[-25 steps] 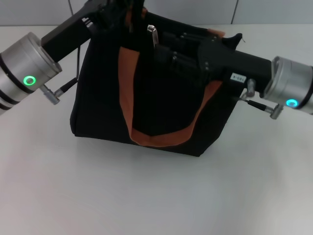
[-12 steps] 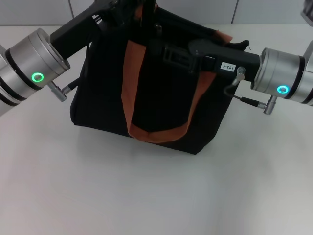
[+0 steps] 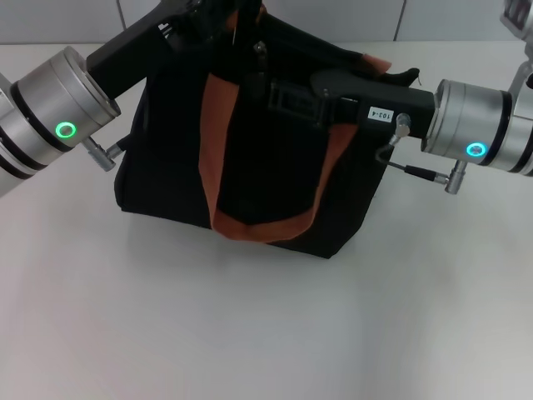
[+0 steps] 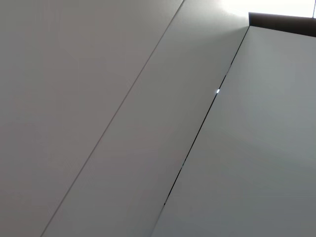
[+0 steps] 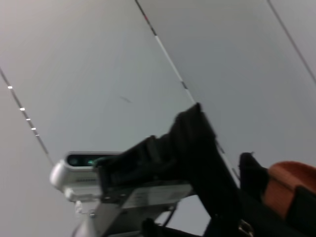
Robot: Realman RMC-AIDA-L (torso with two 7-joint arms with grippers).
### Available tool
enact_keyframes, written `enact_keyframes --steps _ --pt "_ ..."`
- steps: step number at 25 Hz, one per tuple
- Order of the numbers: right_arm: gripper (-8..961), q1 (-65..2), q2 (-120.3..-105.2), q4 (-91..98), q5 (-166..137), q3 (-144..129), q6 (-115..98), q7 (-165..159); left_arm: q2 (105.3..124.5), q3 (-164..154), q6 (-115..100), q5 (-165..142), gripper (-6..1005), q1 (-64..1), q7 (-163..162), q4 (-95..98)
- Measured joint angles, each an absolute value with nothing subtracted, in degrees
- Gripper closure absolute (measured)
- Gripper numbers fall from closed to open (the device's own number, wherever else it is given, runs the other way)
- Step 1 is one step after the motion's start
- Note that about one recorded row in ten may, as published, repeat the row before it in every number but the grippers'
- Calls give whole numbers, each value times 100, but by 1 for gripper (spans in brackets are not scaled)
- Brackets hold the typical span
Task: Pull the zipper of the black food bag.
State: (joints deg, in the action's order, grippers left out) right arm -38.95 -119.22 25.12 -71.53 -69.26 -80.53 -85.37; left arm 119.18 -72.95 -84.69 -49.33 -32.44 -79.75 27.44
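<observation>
We see the white worktop [image 3: 266, 333] carrying the black food bag [image 3: 258, 167]. The left end effector [image 3: 218, 18] and right end effector [image 3: 279, 92] reach its upper edge; whether they grasp, we cannot tell. The zipper [image 3: 260, 52] lies between them.

The right gripper [image 3: 265, 90] now sits farther left along the top of the black food bag [image 3: 250, 179], and the bag's lower edge has shifted toward the tabletop's [image 3: 266, 333] far edge.
</observation>
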Motion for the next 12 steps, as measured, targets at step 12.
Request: enact_keyframes --steps 12 --pt "552 -4010 -11928 2543 -7163 -7000 -8005 -8690 11918 -7322 -8449 -4880 911 -3243 -7962 2733"
